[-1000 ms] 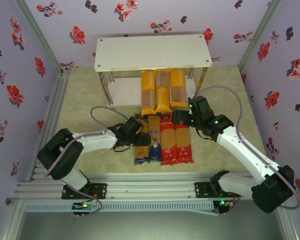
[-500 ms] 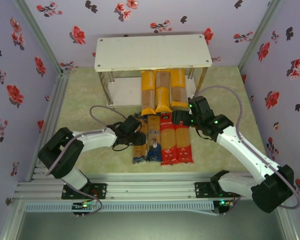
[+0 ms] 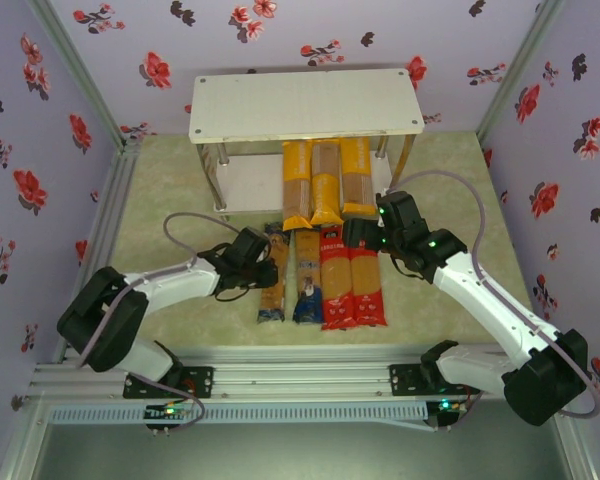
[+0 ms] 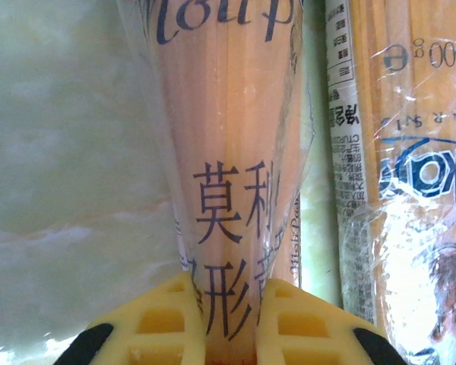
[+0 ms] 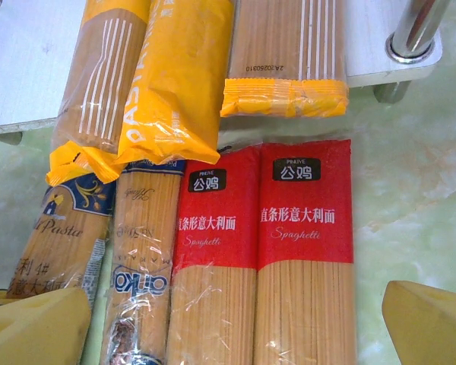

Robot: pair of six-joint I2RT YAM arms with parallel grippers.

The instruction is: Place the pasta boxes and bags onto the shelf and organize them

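Red packs [image 5: 262, 228] read "公鸡 / 直条形意大利面 / Spaghetti". Yellow packs [image 5: 175, 84] read "PASTA" and lie on the shelf's [image 3: 305, 105] lower board, ends overhanging. Left end effector [image 4: 232, 327] pinched on left brown pack [image 4: 228, 152], printed "莫利"; second brown pack [image 4: 395, 190] just beside. Right end effector [image 5: 232, 327] spread wide above the reds. Green marbled tabletop [image 3: 180, 190]; lilac floral walls [image 3: 40, 100].

- Top external: bright, even, diffuse light from above. Soft shadow under the top board of the shelf [image 3: 305, 105]. Small print is soft.
- Left wrist: table [image 4: 61, 114] washed out pale. White glare on the clear-wrapped pack [image 4: 410, 251]. Print on the tan pack [image 4: 228, 152] is sharp. Fingers [image 4: 159, 323] of the left tool [image 4: 228, 331] are soft.
- Right wrist: well lit. Lettering on the red packs [image 5: 304, 251] is crisp. Pads [image 5: 38, 331] of the right tool [image 5: 235, 323] are blurred. Bright highlight on the shelf leg [image 5: 414, 26].
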